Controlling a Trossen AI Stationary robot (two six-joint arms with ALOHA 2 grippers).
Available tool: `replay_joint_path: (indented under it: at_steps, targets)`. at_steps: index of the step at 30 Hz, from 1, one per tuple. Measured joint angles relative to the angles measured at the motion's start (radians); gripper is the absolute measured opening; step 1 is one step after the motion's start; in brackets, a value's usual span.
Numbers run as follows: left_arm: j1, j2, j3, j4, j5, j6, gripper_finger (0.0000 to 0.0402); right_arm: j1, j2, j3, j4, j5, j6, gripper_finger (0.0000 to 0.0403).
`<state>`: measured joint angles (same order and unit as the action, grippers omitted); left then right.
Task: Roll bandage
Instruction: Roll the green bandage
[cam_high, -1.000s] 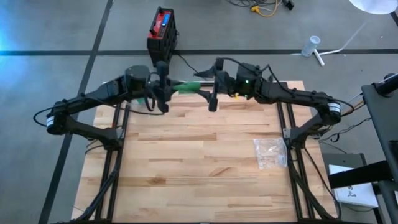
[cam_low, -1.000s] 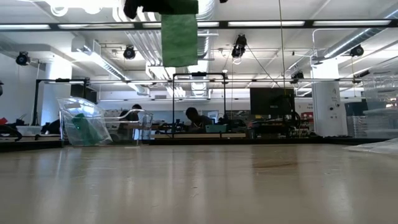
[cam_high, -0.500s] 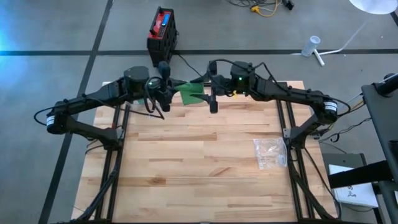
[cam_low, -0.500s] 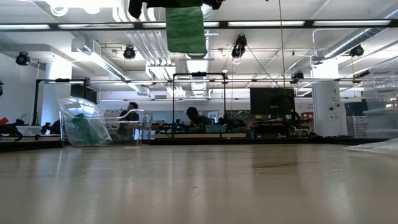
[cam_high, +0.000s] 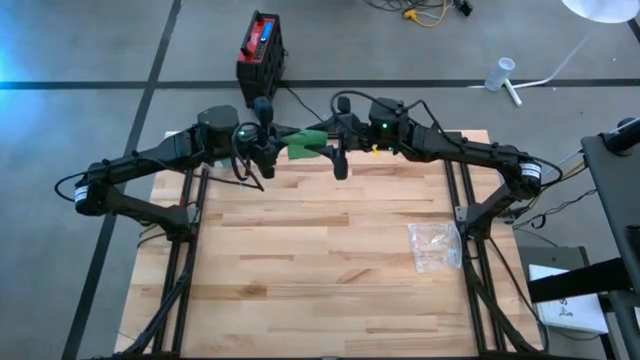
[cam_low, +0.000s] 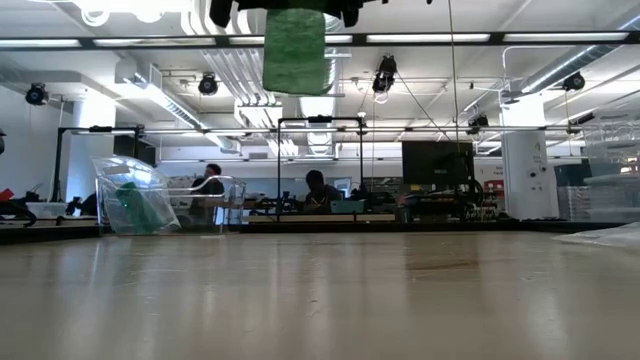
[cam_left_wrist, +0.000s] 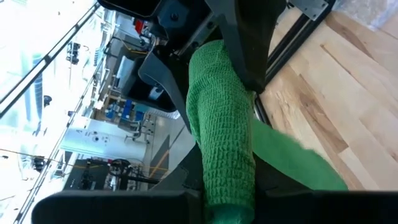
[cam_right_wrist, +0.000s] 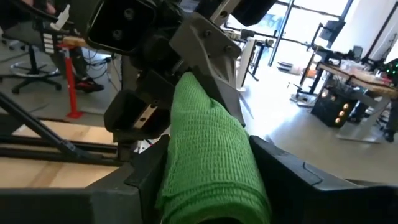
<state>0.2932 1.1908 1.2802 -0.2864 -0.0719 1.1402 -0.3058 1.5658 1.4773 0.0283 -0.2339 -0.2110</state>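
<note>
Held high above the far edge of the wooden tabletop (cam_high: 320, 260), between the two arms: a green bandage (cam_high: 305, 142), well clear of the boards so it can be turned freely without dragging. Left gripper (cam_high: 262, 150) clamped shut on one end of the green bandage, acting as the fixed anchor; in the left wrist view the green weave (cam_left_wrist: 224, 143) runs straight out from between its dark fingers toward the other arm. Right gripper (cam_high: 338, 150) set around the opposite end, jaws partly apart and seemingly drawing in on the cloth (cam_right_wrist: 211, 155), which lies in the channel between them in the right wrist view; firm grip or not, cannot be told. From table height, only a green strip (cam_low: 294, 50) hanging from the grippers at the top, nothing touching the surface below. Probably a handover or re-grip within the winding: one end pinned, the other taken up afresh so another turn can be made. Lying unused near the right side of the tabletop, a clear plastic bag (cam_high: 435, 246).
</note>
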Motion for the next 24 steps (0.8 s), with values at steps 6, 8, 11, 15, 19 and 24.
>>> replay_joint_path:
  at_steps: [6, 8, 11, 15, 19, 24]
  targets:
    - [-0.003, 0.0, 0.0, 0.015, -0.001, -0.006, 0.0036, -0.003, 0.0, 0.0, 0.001, -0.001, 0.077, 0.0195]
    - [-0.005, 0.0, 0.0, 0.015, -0.001, -0.009, 0.0038, -0.003, 0.0, 0.0, 0.005, -0.002, 0.097, 0.0183]
    - [-0.005, 0.0, 0.0, 0.004, 0.0, -0.031, 0.0045, -0.003, 0.0, 0.0, 0.011, -0.002, 0.106, 0.0145]
    - [-0.005, 0.0, 0.0, -0.022, 0.002, -0.106, 0.0074, -0.003, 0.0, 0.001, 0.005, -0.009, 0.052, 0.0063]
    - [-0.005, -0.004, 0.0, -0.034, 0.002, -0.31, 0.013, -0.002, 0.0, 0.001, 0.003, -0.01, -0.085, 0.0032]
    - [-0.004, -0.008, 0.014, -0.108, 0.004, -0.508, 0.0219, 0.0, 0.0, 0.001, -0.015, 0.013, -0.251, 0.0032]
